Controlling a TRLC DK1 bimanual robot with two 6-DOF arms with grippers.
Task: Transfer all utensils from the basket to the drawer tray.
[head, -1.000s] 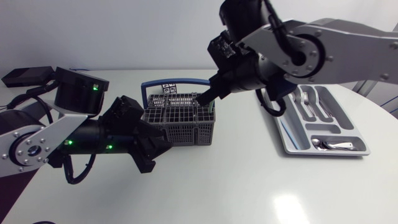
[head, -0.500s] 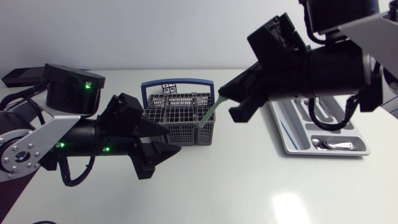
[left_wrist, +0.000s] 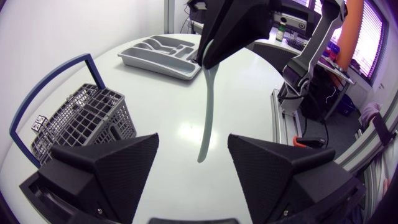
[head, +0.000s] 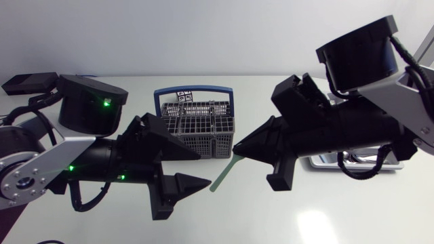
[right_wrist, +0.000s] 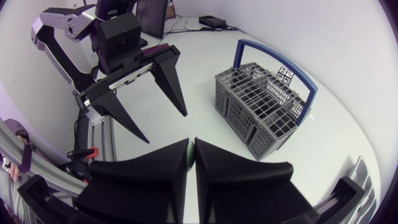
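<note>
My right gripper (head: 237,150) is shut on the top end of a long pale green utensil (head: 224,173), which hangs slanting above the table in front of the grey wire basket (head: 196,127) with its blue handle. In the left wrist view the utensil (left_wrist: 208,106) hangs from the right gripper (left_wrist: 207,57), its lower end just ahead of my open left gripper (left_wrist: 196,163). The left gripper (head: 198,168) holds nothing and stands off the basket's front left corner. The grey drawer tray (left_wrist: 158,53) lies beyond; in the head view my right arm hides most of the tray (head: 352,160).
In the right wrist view the basket (right_wrist: 267,106) stands ahead of the shut fingers, with my left gripper (right_wrist: 152,99) to its side above bare white table. Several metal utensils lie in the tray's compartments. Bare table stretches across the front.
My right gripper has pulled the green utensil up out of the basket and carried it forward. My left gripper has opened wider and drawn away from the basket's side toward the front.
</note>
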